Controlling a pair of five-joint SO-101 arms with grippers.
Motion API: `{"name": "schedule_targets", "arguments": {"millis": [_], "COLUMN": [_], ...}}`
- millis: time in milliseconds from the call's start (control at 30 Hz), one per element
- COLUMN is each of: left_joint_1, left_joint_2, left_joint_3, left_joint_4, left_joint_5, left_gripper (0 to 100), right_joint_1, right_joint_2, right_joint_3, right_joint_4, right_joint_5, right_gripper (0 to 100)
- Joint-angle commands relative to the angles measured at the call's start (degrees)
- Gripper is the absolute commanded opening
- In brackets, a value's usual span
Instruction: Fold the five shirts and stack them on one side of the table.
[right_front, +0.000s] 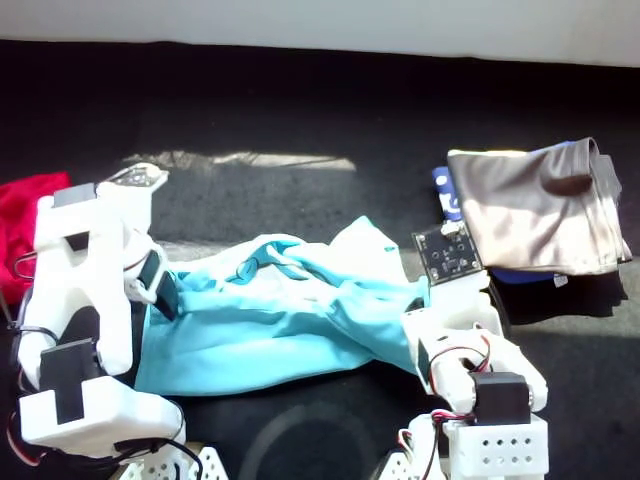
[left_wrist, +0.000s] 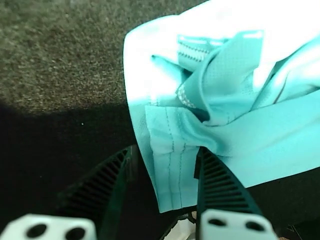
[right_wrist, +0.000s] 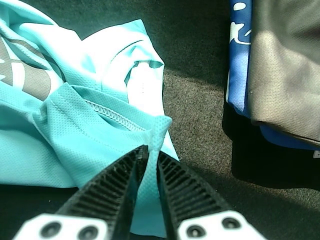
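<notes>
Dark, carpet-like tabletop (right_front: 300, 120) with a patch of sunlight across it and a pale wall (right_front: 320, 15) along the back.

Biggest thing on it is the crumpled turquoise mesh-fabric shirt (right_front: 280, 320), lying unfolded pretty much in the middle and stretched out between the two arms. The collar area is bunched up near the centre, and one corner pokes up toward the back.

The white left arm (right_front: 85, 290) sits at one end of the shirt. From its wrist view, the left jaws are apart and straddle the stitched hem. One jaw is right up against the fabric, while the other has a gap beside it, so nothing is pinched there.

The white right arm (right_front: 480, 370) is at the opposite end. The right jaws are pressed together on a thin fold of the turquoise shirt's edge, so that one's a proper grip.

Just beside the right arm, toward the table's edge, there's a stack. It has a folded grey shirt (right_front: 535, 205) on top, a folded blue shirt with white print (right_front: 445, 195) peeking out under it, and a black shirt (right_front: 560, 295) at the bottom.

Over past the left arm, a bright red shirt (right_front: 25, 220) sits bunched at the tabletop's far side, well apart from the stack.
</notes>
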Motion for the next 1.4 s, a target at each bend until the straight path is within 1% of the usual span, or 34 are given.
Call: {"name": "schedule_targets", "arguments": {"millis": [0,200,400,467,567,600,733,833,967,1033,1100,1167,1267,1367], "left_joint_1": [1.9,1.9,1.9,1.9,1.9,1.9,1.9,1.9,1.8,1.8,1.7,1.6,1.5,1.5], "left_joint_2": [-1.0,-1.0,-1.2,-1.4,-1.7,-1.7,-1.8,-1.8,-1.8,-1.8,-1.8,-1.8,-1.9,-4.0], "left_joint_3": [2.6,6.2,6.2,6.2,6.1,6.0,5.0,-0.8,-14.5,-22.2,-29.1,-34.2,-40.6,-45.2], "left_joint_4": [-1.1,-5.4,-4.8,-4.7,-3.9,-3.4,-2.1,2.6,12.2,17.0,20.0,20.9,21.0,21.1], "left_joint_5": [0.4,1.2,2.0,2.0,2.0,2.0,2.0,2.0,2.0,2.0,2.0,2.1,2.1,2.1], "left_gripper": [20,20,19,13,0,2,1,1,1,1,1,1,1,1], "right_joint_1": [0.2,0.2,0.2,0.2,0.2,0.2,0.4,0.4,0.4,0.4,0.4,0.4,0.4,0.4], "right_joint_2": [-0.4,-0.4,-0.4,-0.4,-0.4,-0.4,-0.3,-0.2,1.1,4.4,9.7,16.3,25.8,33.1], "right_joint_3": [-0.5,-0.5,-0.3,-0.2,-0.1,-0.1,0.0,-0.7,-4.1,-6.9,-10.9,-16.7,-29.3,-42.7], "right_joint_4": [-0.8,-0.8,-0.8,-0.8,-0.9,-0.9,-2.5,-4.0,-7.9,-9.7,-11.4,-12.5,-11.9,-9.0], "right_joint_5": [-0.1,-0.1,-0.1,-0.1,-0.1,-0.1,-0.3,-0.4,-0.4,-0.4,-0.4,-0.4,-0.4,-0.2], "right_gripper": [0.7,0.7,0.7,0.7,0.7,0.7,0.7,0.7,0.7,0.7,0.7,0.7,0.7,0.7]}}
